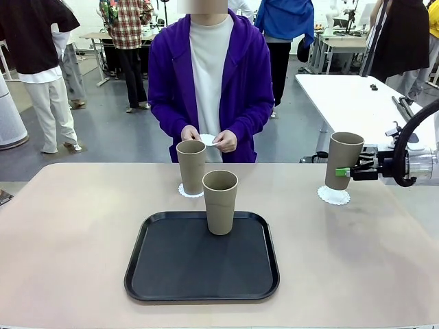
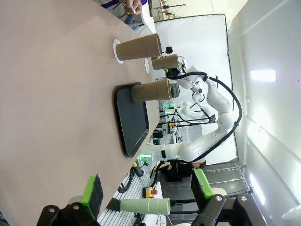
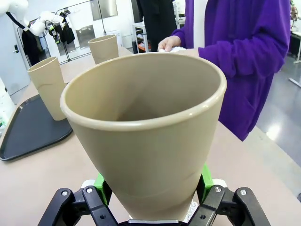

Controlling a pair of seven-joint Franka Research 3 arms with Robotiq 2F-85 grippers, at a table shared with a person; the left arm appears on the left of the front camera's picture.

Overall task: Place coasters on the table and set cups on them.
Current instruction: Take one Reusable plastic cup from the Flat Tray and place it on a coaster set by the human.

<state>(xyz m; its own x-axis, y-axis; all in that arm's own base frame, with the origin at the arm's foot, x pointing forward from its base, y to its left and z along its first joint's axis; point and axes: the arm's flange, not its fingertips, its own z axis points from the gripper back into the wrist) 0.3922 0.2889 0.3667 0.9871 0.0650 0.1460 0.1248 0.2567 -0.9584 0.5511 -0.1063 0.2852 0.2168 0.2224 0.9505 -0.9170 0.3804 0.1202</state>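
Your right gripper (image 1: 344,172) squeezes a cup (image 1: 343,154) at the right edge (coaster (image 1: 333,196) underneath); your left gripper (image 2: 146,187) stands wide apart.

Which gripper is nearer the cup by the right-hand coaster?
Right. The right gripper has its jaws shut on that cup; the left gripper hangs open far off, beyond the tray.

Lab: robot arm (image 2: 200,147), white worktable (image 1: 350,96)

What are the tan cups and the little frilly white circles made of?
The cups look like matte plastic or a fibre mix: smooth, dull tan, no shine. The coasters look like thin white paper, with lacy scalloped edges.
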